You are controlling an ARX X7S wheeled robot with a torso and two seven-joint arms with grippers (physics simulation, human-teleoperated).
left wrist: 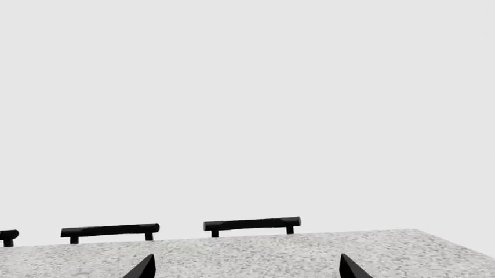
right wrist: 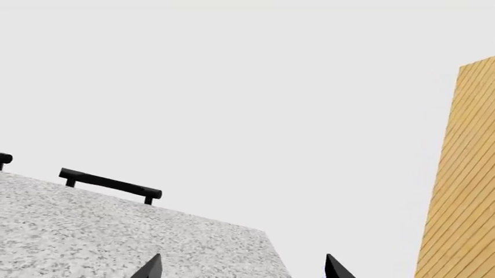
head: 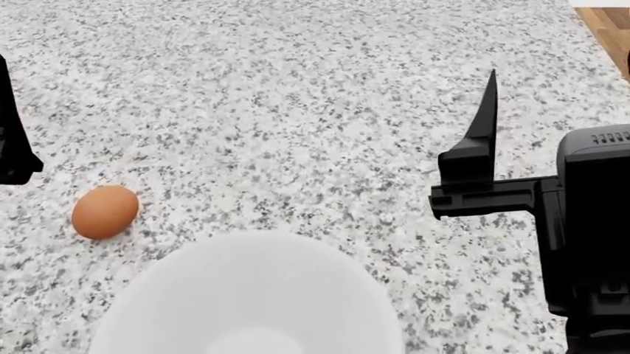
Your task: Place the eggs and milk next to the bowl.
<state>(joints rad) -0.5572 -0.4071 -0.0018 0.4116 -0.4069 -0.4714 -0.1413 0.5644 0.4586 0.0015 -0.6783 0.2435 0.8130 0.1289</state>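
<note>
One orange-brown egg (head: 105,212) lies on the speckled granite counter (head: 295,88), just left of and beyond the rim of the large white bowl (head: 251,295) at the near edge of the head view. The milk is out of view. My left gripper (left wrist: 246,269) shows two black fingertips spread wide over bare counter, holding nothing; only a dark part of that arm (head: 15,147) shows at the head view's left edge, above the egg. My right gripper (right wrist: 241,267) is open too, empty, to the right of the bowl, one finger (head: 485,118) pointing away.
Black chair backs (left wrist: 251,225) stand along the counter's far edge, one also in the right wrist view (right wrist: 112,185). A wooden panel (right wrist: 460,174) rises at the right, its corner (head: 606,26) in the head view. The counter's far corner (right wrist: 267,234) is near the right gripper.
</note>
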